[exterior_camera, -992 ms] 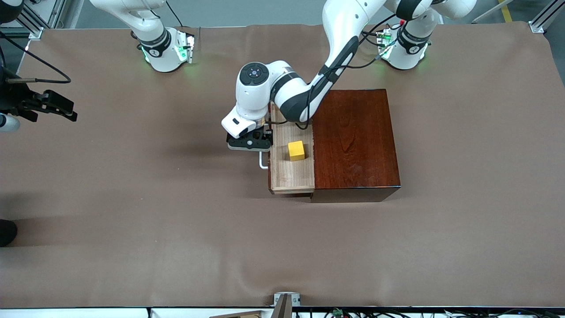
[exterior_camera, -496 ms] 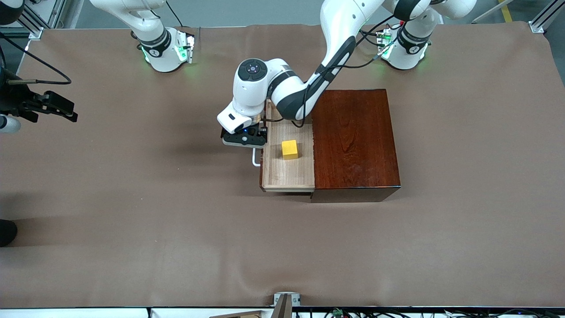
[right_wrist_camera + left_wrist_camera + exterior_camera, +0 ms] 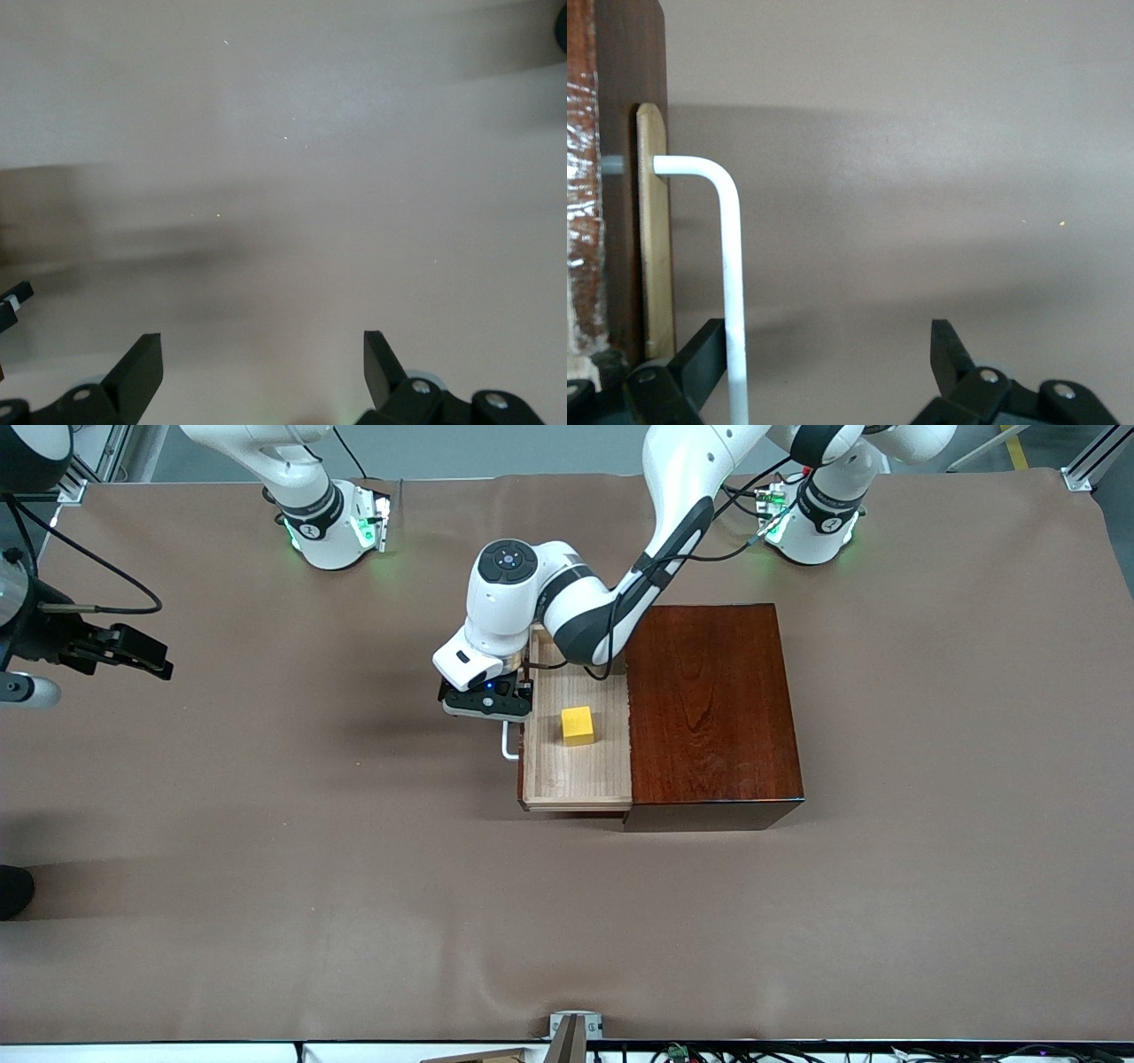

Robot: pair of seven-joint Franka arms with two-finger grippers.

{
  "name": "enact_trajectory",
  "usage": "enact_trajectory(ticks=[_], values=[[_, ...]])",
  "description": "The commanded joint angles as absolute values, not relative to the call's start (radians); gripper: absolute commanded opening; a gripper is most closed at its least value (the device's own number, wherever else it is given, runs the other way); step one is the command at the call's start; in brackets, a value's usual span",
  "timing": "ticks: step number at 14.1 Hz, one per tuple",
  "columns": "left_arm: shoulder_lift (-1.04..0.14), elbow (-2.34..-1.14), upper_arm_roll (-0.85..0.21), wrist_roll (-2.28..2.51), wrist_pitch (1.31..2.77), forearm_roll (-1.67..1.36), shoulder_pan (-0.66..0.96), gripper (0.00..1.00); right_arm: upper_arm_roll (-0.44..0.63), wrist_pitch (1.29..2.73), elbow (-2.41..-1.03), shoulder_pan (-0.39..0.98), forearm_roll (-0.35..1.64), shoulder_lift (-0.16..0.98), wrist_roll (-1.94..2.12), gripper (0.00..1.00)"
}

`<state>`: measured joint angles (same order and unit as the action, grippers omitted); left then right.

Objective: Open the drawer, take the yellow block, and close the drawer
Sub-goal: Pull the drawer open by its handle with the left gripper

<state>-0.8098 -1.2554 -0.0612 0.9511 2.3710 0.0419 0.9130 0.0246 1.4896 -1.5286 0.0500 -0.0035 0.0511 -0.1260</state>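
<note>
Fingers of the left gripper (image 3: pixel 496 707) spread wide around the drawer (image 3: pixel 571 779) handle; right gripper (image 3: pixel 124 651) waits open; drawer out, yellow block (image 3: pixel 578 725) still inside

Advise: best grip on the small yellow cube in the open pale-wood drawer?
Come straight down from above and close on two opposite vertical faces of the small bright-yellow cube. It sits flat on the floor of the pale-wood drawer, apart from the walls, top face exposed; the dark reddish-brown wooden box blocks side approach. The left gripper, jaws open, is at the white U-shaped handle.
</note>
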Motion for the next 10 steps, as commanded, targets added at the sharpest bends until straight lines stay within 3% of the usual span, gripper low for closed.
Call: enact_trajectory(ticks=[1,10], values=[[-0.804,-1.238,-0.054,0.979,2.390,0.029,0.910,1.00,0.026,1.486,-1.514,0.069,0.012,0.069,-0.184,1.00],[-0.695,-1.232,-0.034,1.000,2.237,0.011,0.875,1.00,0.026,1.490,-1.519,0.052,0.079,0.115,-0.279,1.00]])
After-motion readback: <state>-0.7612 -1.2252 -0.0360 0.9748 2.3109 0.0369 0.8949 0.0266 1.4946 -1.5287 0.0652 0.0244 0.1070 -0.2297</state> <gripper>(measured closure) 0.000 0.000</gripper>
